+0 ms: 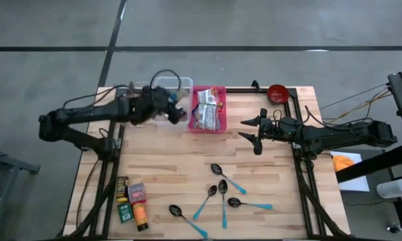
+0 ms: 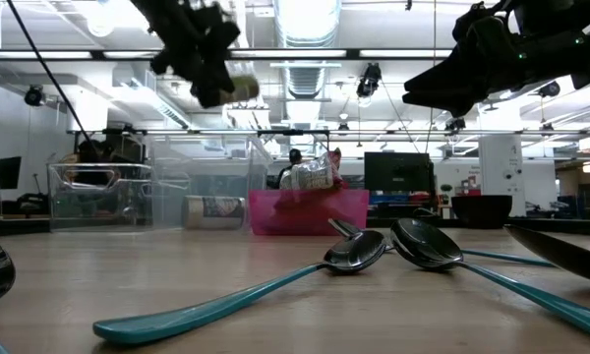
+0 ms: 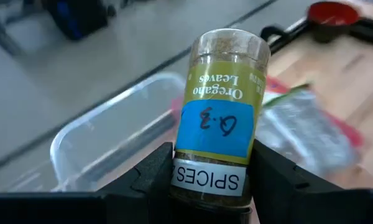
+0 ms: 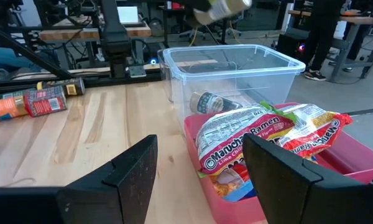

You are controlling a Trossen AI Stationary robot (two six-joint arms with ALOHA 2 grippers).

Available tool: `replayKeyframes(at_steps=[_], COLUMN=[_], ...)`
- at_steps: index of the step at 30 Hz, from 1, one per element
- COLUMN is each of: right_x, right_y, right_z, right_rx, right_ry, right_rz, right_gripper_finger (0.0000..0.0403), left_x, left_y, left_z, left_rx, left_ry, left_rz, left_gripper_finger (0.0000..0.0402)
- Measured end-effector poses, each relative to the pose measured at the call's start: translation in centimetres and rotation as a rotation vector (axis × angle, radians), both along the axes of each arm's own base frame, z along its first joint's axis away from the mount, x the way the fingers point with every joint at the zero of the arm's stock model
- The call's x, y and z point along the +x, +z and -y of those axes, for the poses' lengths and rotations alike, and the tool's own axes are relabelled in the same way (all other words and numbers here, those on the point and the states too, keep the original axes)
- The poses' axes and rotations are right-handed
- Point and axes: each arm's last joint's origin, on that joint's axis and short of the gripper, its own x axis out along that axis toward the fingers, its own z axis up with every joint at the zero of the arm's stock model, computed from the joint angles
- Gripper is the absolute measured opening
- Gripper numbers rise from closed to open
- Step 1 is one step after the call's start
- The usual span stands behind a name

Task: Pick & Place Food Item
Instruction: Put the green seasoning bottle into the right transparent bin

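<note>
— Oregano jar (image 3: 219,112) clamped in your left gripper (image 3: 212,168), held above the clear bin (image 1: 176,86) at the table's far edge. Which step?

— Placing, I'd judge. You need to lower and release inside its walls. Your right gripper (image 1: 256,131) waits, jaws apart, beside the pink bin (image 1: 220,89).

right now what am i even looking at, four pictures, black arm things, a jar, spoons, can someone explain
It is a table robot with two dark arms. One picture looks straight down, one sits at table height, and one comes from each wrist. The left gripper holds an oregano spice jar above a clear plastic bin, which already has a jar inside. The right gripper waits open over the table. A pink bin holds ramen packets. Teal-handled spoons and a few more food items lie nearer the front.
</note>
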Motion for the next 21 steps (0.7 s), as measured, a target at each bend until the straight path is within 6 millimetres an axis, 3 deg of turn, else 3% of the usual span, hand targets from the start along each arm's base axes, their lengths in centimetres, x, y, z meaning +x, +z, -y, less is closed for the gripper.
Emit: replayKeyframes(at_steps=[6,10,15,21], right_x=[0.0,0.0,0.0,0.0], right_y=[0.0,0.0,0.0,0.0], right_z=[0.0,0.0,0.0,0.0], right_rx=[0.0,0.0,0.0,0.0], right_ry=[-0.001,0.0,0.0,0.0], right_rz=[0.0,0.0,0.0,0.0], right_gripper_finger=[0.0235,0.0235,0.0235,0.0235], left_x=[-1.0,-0.9,-0.2,0.9], left_y=[-2.2,-4.5,-6.8,-8.0], left_z=[-5.8,-8.5,-10.1,-11.0], left_rx=[-0.231,-0.329,-0.385,-0.413], left_ry=[0.011,0.047,0.078,0.096], left_rz=[0.011,-0.024,-0.086,-0.146], left_gripper_finger=[0.0169,0.0169,0.0169,0.0169])
